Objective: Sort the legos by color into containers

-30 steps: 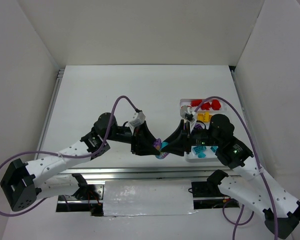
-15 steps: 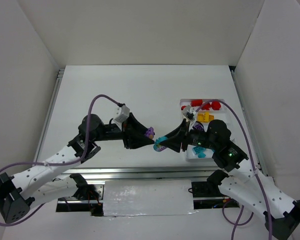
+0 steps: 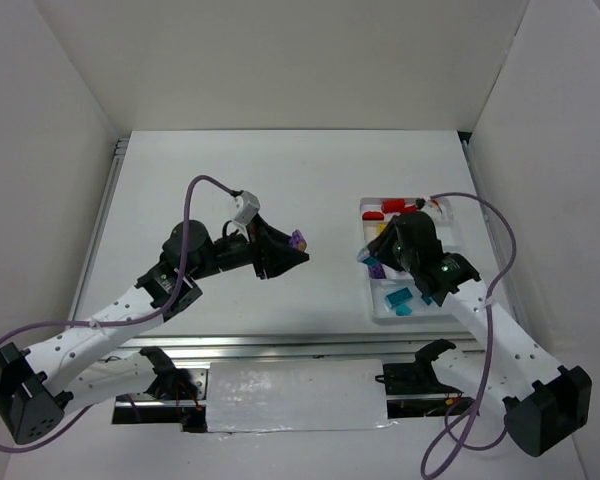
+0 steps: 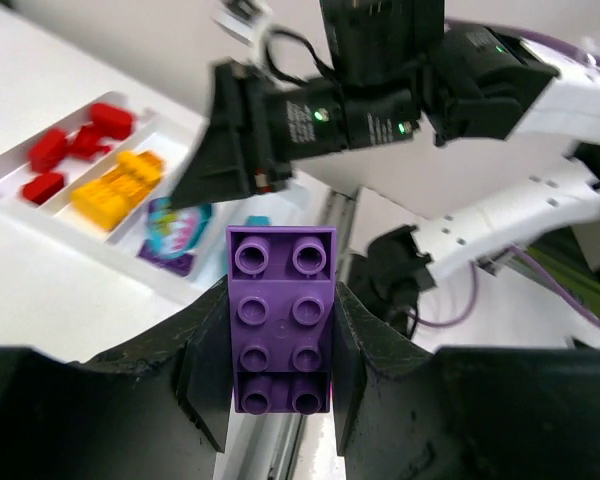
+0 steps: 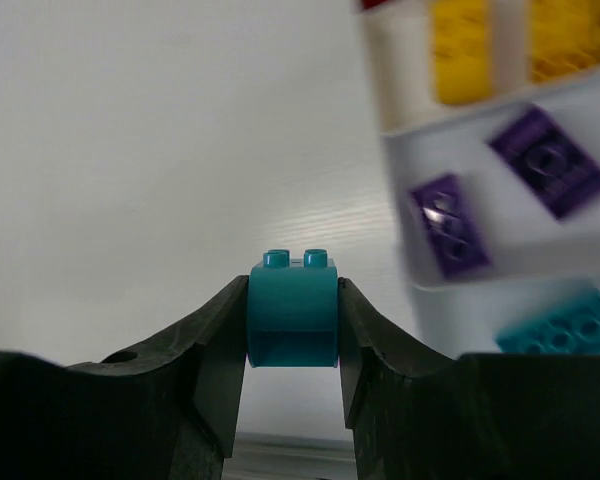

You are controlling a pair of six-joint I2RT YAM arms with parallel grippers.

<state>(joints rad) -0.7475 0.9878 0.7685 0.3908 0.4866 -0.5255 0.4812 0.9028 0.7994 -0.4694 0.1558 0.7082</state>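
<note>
Two bricks are in hand: the left gripper [image 3: 292, 247], above mid-table, clenches a purple brick [image 4: 281, 325]; the right gripper [image 3: 372, 256] pinches a teal brick [image 5: 293, 310] just beside the tray [image 5: 480, 118]. Delivery is under way. Next, I judge, teal must travel over the tray's teal lane. A second ago both grippers met mid-table; they have drawn apart

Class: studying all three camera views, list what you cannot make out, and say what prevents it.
- Top view: the right arm covers the tray's yellow bricks.
- Right wrist view: purple bricks in the tray are blurred; the edge cuts the tray off.
- Wrist views: the left gripper hides the held purple brick's sides, the right gripper the teal brick's.
</note>
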